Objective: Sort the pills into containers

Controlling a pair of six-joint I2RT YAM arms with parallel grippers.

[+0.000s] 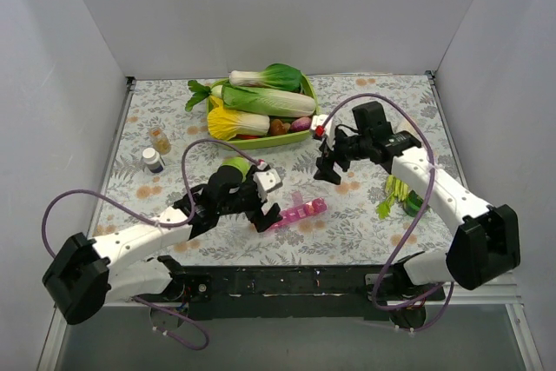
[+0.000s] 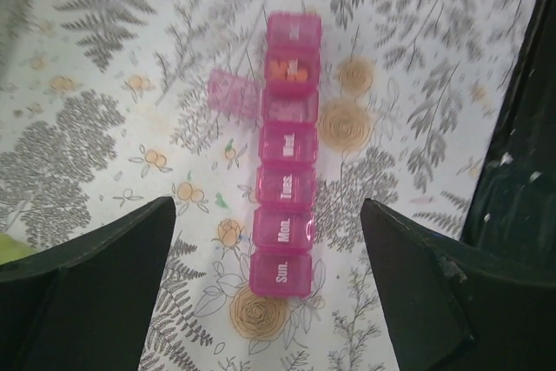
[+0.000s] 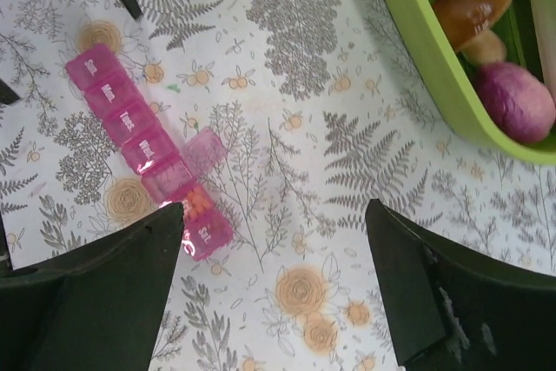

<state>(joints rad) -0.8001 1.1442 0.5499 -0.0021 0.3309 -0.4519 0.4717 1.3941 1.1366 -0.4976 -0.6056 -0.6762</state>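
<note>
The pink containers strip (image 1: 300, 212) lies on the floral cloth near the front middle. In the left wrist view it (image 2: 285, 184) runs away from me, Sun. end nearest. Orange pills (image 2: 287, 72) sit in the second compartment from the far end, and one pink lid (image 2: 233, 93) stands open to the side there. My left gripper (image 2: 268, 215) is open, hovering over the Sun. end with a finger on each side. My right gripper (image 3: 276, 208) is open and empty above the cloth beside the Sat. end; the pills (image 3: 196, 202) show at its left finger.
A green tray (image 1: 261, 143) of vegetables stands at the back middle, its rim (image 3: 417, 41) near my right gripper. Two small bottles (image 1: 156, 149) stand at the left. A green vegetable (image 1: 400, 195) lies at the right, and a lime-green object (image 1: 234, 165) behind my left gripper.
</note>
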